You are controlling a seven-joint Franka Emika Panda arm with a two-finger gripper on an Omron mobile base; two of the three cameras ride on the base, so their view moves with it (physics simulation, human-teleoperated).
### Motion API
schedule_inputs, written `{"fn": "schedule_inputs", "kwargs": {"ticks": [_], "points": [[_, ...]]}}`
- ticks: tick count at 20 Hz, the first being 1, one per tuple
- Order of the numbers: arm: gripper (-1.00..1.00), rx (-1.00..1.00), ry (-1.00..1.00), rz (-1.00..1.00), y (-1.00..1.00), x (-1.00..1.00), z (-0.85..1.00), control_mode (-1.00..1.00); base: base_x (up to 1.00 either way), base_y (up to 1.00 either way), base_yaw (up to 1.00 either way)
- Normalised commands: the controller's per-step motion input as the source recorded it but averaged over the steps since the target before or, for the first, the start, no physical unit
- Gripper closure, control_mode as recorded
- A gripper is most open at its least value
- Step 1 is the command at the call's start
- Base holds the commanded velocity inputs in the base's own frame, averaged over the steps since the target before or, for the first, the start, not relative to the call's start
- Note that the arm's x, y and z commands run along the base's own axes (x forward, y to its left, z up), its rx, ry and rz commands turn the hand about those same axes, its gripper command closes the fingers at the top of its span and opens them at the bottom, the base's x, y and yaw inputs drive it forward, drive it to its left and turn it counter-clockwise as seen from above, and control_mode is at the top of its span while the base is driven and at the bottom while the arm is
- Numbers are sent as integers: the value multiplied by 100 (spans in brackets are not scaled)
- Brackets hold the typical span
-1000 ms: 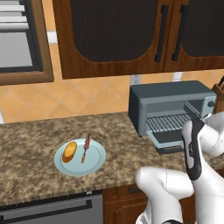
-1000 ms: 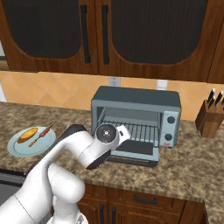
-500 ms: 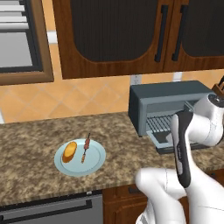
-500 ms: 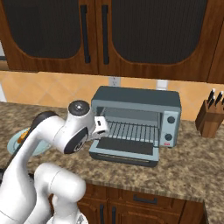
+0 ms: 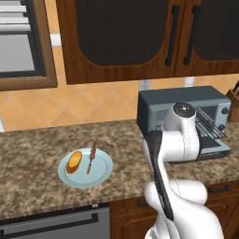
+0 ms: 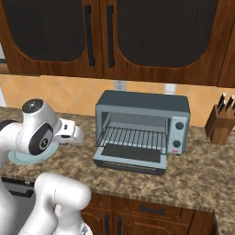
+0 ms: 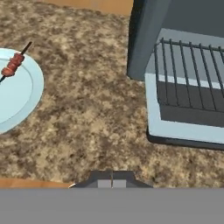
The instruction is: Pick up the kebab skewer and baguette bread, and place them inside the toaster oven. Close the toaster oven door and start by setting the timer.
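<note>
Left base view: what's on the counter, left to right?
Plate carrying baguette bread then kebab skewer → toaster oven, its door open → knife block at the right edge.

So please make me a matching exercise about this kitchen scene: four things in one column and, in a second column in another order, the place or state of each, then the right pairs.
Things:
1. kebab skewer
2. baguette bread
3. toaster oven door
4. claw

Places or states:
A. folded down open in front of the wire rack
B. shut, holding nothing, above the counter between plate and oven
C. on the plate, on the side nearer the oven
D. on the plate, on the side farther from the oven

Pairs: 1-C, 2-D, 3-A, 4-B
</note>
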Motion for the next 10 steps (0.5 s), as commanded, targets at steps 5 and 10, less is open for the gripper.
{"fn": "schedule_inputs", "kwargs": {"ticks": [5, 10], "points": [[100, 0, 0, -34, 100, 9, 0, -100, 0, 0, 0], [-100, 2, 0, -29, 100, 30, -21, -100, 0, 0, 0]]}}
